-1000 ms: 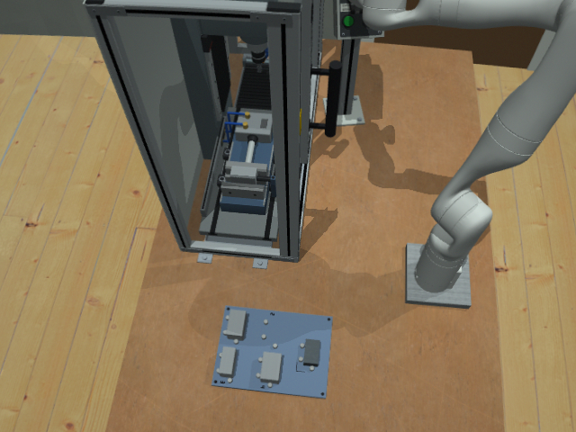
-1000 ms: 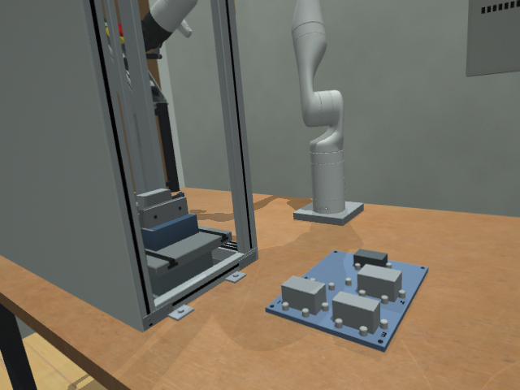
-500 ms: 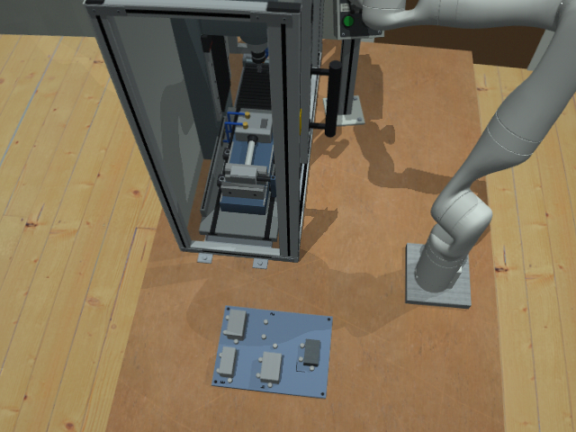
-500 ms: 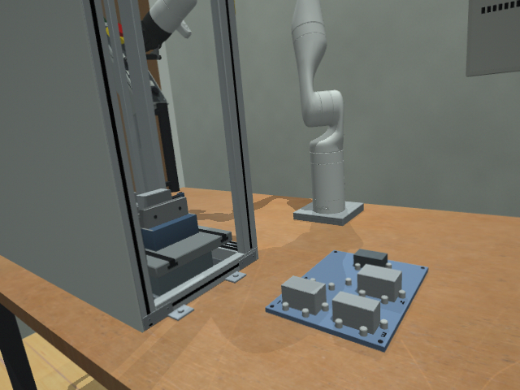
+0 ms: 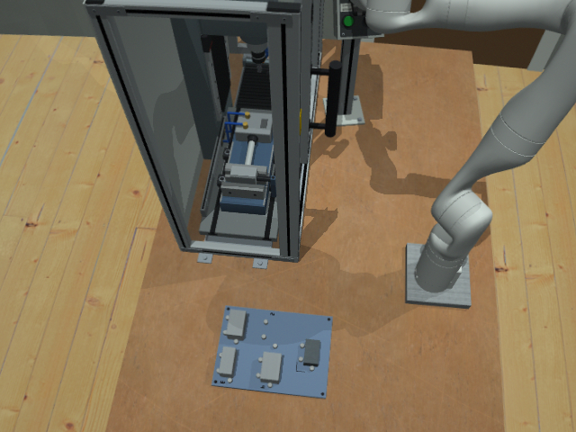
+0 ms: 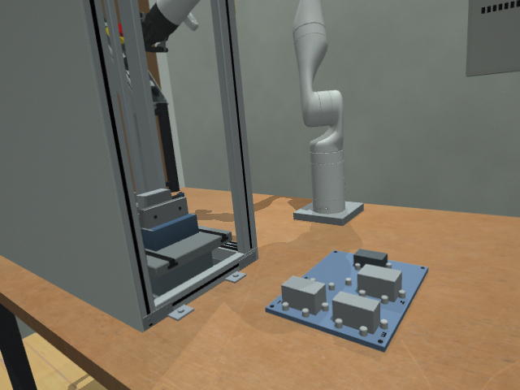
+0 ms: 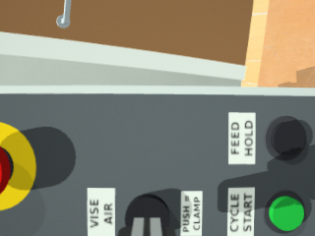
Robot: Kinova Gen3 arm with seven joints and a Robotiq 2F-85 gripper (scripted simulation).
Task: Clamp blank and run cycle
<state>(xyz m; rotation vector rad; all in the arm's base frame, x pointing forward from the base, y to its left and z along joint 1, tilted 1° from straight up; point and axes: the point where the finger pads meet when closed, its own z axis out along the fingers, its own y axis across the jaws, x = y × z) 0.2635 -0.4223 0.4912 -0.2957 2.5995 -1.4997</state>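
The claw is at the far column, its fingers together with nothing between them, over the black knob; whether they touch it, I cannot tell. From there the arm reaches right, then bends down nearer to its base on the right of the desk. At left, the blank sits in the vise, pale grey, its top above the near jaw. Nearer, the plate carries three more pale blocks and, rightmost, the upright dark master.
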